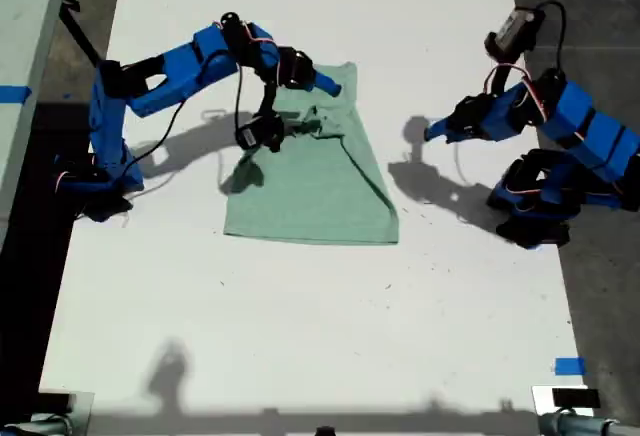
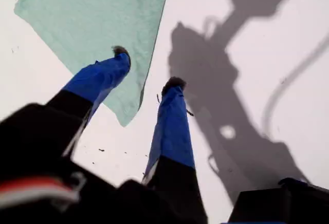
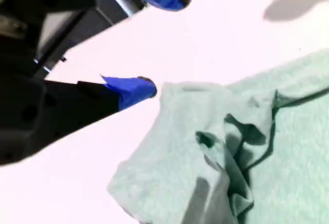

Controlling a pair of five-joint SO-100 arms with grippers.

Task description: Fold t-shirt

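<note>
The pale mint-green t-shirt [image 1: 320, 186] lies on the white table [image 1: 300, 336], partly folded, with a bunched crease near its far end. My second gripper [image 1: 330, 81], on the arm at the exterior view's left, hovers open at the shirt's far edge. In the second wrist view its fingers stand wide apart around bare table, just beside the t-shirt [image 3: 247, 157]; second gripper [image 3: 165, 40]. My first gripper [image 1: 432, 134], on the arm at the exterior view's right, is open above bare table, apart from the shirt. In the first wrist view the first gripper [image 2: 147, 67] is empty, the t-shirt [image 2: 97, 13] beyond it.
Both arm bases stand on the table's side edges, with dark floor beyond. Blue tape [image 1: 570, 366] marks the near corner at the exterior view's right. More blue tape [image 1: 12, 94] sits at the exterior view's left edge. Arm shadows fall across the table.
</note>
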